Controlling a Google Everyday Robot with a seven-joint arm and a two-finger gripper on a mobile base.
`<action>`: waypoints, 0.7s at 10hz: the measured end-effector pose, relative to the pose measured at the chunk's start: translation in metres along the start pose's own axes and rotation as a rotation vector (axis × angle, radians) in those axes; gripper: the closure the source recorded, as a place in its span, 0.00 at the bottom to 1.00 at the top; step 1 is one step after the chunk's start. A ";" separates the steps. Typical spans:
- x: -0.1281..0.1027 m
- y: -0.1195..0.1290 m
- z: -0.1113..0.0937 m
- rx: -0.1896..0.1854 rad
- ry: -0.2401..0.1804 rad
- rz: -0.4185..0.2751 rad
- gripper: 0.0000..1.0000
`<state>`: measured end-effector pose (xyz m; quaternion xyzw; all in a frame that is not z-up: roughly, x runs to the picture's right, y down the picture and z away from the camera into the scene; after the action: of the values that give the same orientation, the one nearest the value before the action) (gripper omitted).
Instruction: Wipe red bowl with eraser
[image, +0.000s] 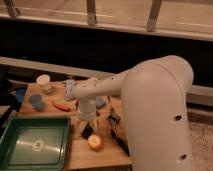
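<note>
We see the gripper (86, 116) low over the wooden table (82, 157), just far of the small flat black eraser (86, 131); whether it is spread or clamped we cannot tell. The small round orange-red bowl (94, 142) sits just nearer, presumably within wiping reach

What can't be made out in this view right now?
1. Gripper, just above the eraser: camera view, the arm covers it, so contact is unclear.
2. Red bowl: inside too small to judge.
3. Table, right side: hidden behind the arm.
4. Green tray: lower left corner cut off by the frame edge.
</note>
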<state>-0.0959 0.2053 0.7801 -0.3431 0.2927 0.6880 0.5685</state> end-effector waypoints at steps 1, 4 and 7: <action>-0.001 0.001 0.002 -0.004 0.003 -0.002 0.35; -0.003 -0.004 0.006 -0.010 0.005 0.001 0.35; -0.006 -0.010 0.012 -0.015 0.018 0.013 0.35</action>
<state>-0.0868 0.2133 0.7926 -0.3517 0.2946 0.6907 0.5589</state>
